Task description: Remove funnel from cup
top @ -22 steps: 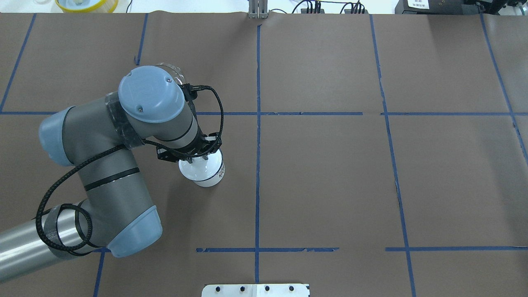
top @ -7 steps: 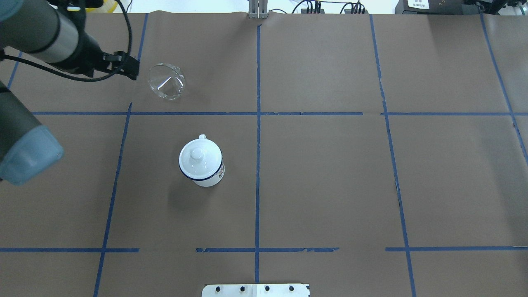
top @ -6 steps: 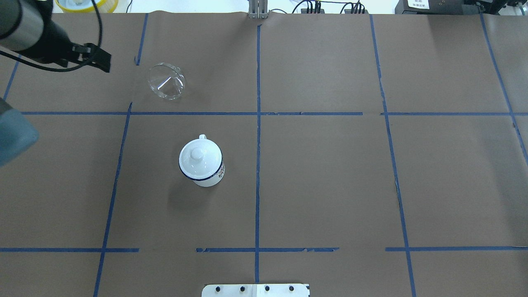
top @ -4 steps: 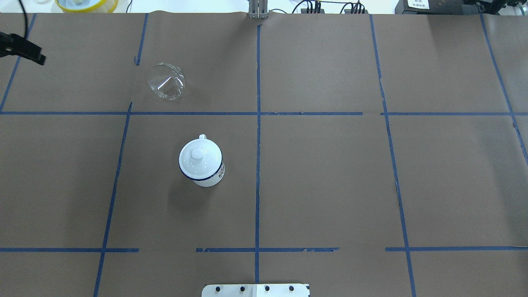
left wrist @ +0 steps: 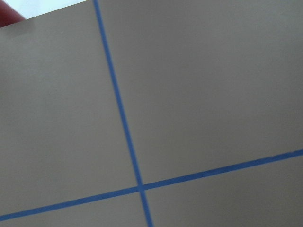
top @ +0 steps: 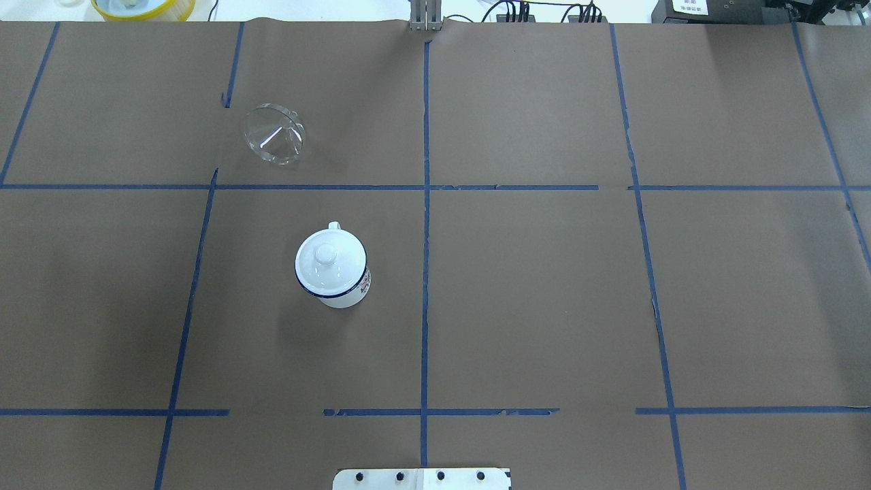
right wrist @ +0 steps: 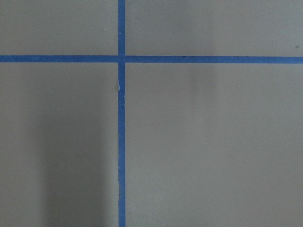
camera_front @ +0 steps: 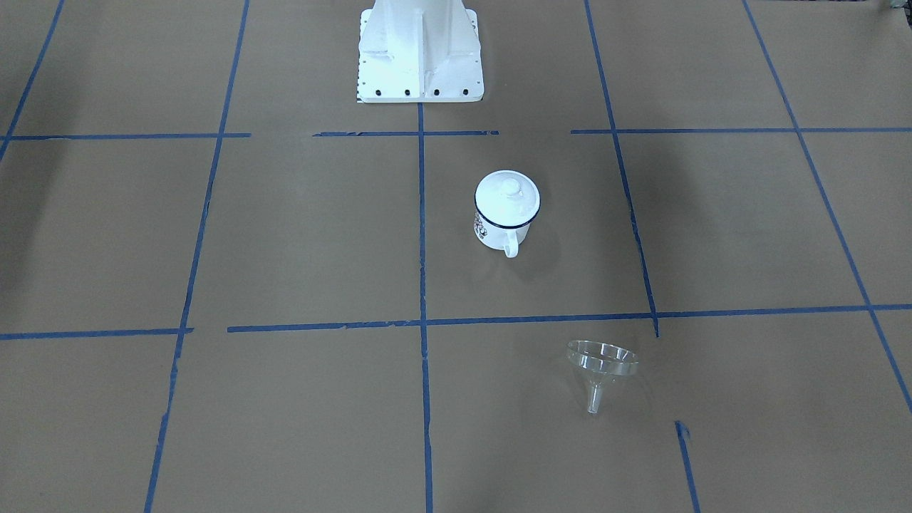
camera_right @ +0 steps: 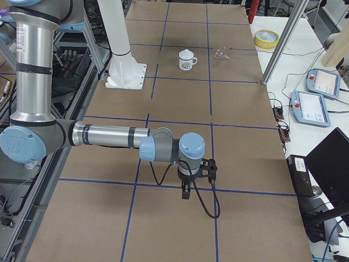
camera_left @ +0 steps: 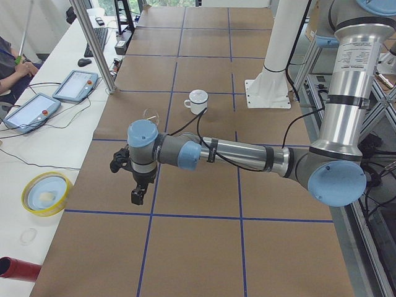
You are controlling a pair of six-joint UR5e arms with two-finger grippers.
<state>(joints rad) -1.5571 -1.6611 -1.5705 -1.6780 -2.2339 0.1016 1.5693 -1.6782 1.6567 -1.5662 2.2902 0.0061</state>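
The clear funnel (top: pixel 274 134) lies on its side on the brown paper, apart from the cup; it also shows in the front view (camera_front: pixel 600 367). The white cup (top: pixel 332 267) with a dark blue rim stands upright with a white domed lid on it, handle toward the far side (camera_front: pixel 506 209). My left gripper (camera_left: pixel 137 195) shows only in the exterior left view, far from both; I cannot tell its state. My right gripper (camera_right: pixel 186 191) shows only in the exterior right view, low over the paper; I cannot tell its state. Both wrist views show mostly paper and blue tape.
The white robot base (camera_front: pixel 420 50) stands at the near edge. A yellow bowl (top: pixel 143 7) sits past the far left edge. Tablets (camera_left: pixel 77 85) and cables lie on the white side bench. Blue tape lines grid the paper.
My left arm has pulled away from the cup and swung out past the overhead view's left edge. The lidded cup and the funnel have stayed in place.
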